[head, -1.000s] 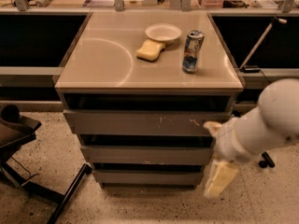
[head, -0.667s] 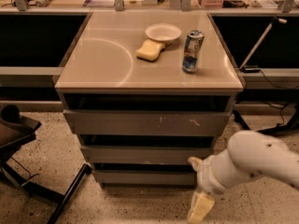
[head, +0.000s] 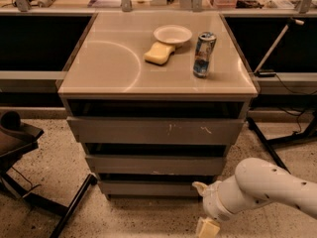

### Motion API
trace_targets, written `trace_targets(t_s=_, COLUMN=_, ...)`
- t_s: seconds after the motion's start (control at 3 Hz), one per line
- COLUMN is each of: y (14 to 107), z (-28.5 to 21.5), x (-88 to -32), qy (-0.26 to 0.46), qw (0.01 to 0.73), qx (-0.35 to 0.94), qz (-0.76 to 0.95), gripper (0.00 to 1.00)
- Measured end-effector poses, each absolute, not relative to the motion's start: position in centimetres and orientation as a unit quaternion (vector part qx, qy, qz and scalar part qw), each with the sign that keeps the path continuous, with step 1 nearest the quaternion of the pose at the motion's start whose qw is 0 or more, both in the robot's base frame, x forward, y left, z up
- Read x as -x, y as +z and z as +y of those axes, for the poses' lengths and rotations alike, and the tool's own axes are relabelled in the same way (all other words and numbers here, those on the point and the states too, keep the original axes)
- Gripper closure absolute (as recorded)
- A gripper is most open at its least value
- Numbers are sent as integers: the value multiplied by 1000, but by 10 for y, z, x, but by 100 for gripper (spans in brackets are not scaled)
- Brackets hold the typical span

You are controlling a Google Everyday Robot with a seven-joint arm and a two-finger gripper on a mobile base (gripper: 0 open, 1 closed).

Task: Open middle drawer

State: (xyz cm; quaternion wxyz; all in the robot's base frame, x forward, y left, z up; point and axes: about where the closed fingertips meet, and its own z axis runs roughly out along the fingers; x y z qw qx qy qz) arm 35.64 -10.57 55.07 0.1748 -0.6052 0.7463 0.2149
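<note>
Camera view: the end effector (head: pixel 207 226), state impossible to tell, is dropping further, now hanging below and right of the middle drawer (head: pixel 156 163), which is sitting shut, so pulling is not yet beginning.

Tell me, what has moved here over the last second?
The arm swung down and to the left in the picture, carrying the pincer low near the floor, below the drawers. It grabbed nothing. The middle drawer, can, sponge and bowl stayed put.
</note>
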Motion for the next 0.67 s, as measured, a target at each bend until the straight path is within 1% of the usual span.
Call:
trace_targets(t_s=0.33, y=543, z=-105, x=-384, qy=232, qw=186, qx=612, qz=733, gripper=0)
trace_targets(t_s=0.67, y=559, z=-93, x=-450, qy=201, qw=241, qx=649, qz=693, gripper=0)
